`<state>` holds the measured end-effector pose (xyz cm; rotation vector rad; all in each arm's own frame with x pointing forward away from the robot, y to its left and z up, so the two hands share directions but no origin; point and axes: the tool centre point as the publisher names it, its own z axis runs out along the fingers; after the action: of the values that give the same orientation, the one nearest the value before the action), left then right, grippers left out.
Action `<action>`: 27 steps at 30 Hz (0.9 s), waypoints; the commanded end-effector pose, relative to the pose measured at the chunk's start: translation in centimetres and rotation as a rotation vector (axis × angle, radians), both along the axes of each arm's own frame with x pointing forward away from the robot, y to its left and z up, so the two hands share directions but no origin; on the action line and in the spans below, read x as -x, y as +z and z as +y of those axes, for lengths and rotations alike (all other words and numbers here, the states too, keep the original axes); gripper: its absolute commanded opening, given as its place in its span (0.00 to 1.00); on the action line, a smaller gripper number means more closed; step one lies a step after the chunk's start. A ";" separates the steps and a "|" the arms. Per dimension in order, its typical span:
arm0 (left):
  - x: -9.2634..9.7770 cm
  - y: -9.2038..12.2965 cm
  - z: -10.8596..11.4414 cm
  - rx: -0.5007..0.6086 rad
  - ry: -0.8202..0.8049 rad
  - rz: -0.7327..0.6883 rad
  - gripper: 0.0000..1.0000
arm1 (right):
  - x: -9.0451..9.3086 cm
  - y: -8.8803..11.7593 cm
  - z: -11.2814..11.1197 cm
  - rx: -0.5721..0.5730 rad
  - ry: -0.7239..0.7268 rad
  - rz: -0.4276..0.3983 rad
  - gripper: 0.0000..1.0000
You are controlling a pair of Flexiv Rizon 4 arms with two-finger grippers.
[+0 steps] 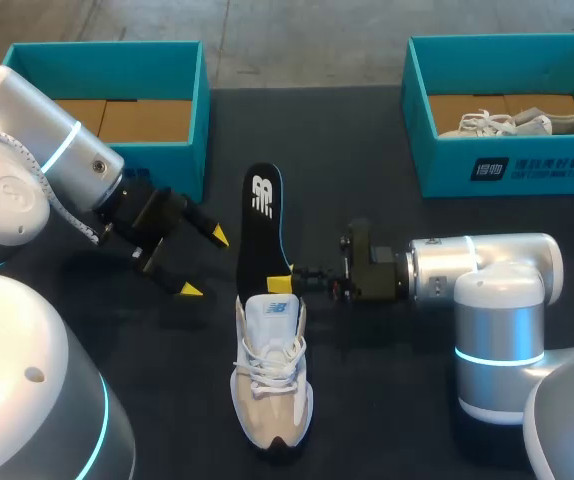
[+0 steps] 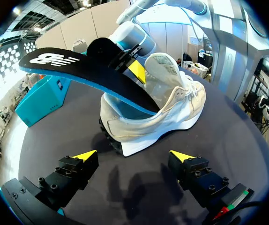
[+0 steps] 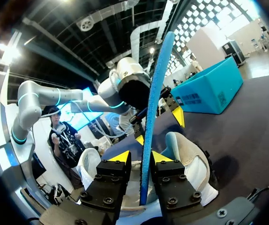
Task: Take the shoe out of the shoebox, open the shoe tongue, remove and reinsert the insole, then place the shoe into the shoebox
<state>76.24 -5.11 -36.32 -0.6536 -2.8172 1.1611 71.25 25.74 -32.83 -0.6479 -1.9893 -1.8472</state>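
Note:
A cream and white shoe lies on the dark table, toe toward the near edge. A black insole with a blue rim sticks out of its opening, one end inside the shoe and the rest slanting up past the heel. My right gripper is shut on the insole's edge just above the shoe. In the right wrist view the insole stands on edge between the yellow fingertips. My left gripper hangs open left of the insole, holding nothing. Its wrist view shows the shoe and insole ahead of it.
A teal shoebox with a cardboard floor stands at the back left, close behind my left gripper. A second teal shoebox at the back right holds another pale shoe. My right arm's forearm lies across the table's right side.

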 end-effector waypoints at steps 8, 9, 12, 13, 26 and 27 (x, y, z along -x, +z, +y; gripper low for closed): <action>0.0 0.1 0.0 -0.004 0.000 -0.001 1.00 | -0.5 0.6 0.9 0.017 0.023 -0.008 0.28; 0.0 0.1 0.0 -0.004 0.000 -0.001 1.00 | -0.6 0.7 1.0 0.018 0.024 -0.008 0.28; 0.0 0.1 0.0 -0.004 0.000 -0.001 1.00 | -0.8 0.9 1.2 0.022 0.029 -0.011 0.28; 0.0 0.1 0.0 -0.004 0.000 -0.001 1.00 | -0.8 1.0 1.2 0.023 0.029 -0.012 0.28; 0.0 0.1 0.0 -0.004 0.000 -0.001 1.00 | -1.7 1.0 2.0 -0.004 0.030 -0.019 0.25; 0.0 0.1 0.0 -0.004 0.000 -0.001 1.00 | -1.8 0.9 2.1 -0.004 0.030 -0.018 0.24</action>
<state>76.24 -5.11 -36.32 -0.6536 -2.8172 1.1611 72.73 27.25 -31.63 -0.6001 -1.9962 -1.8486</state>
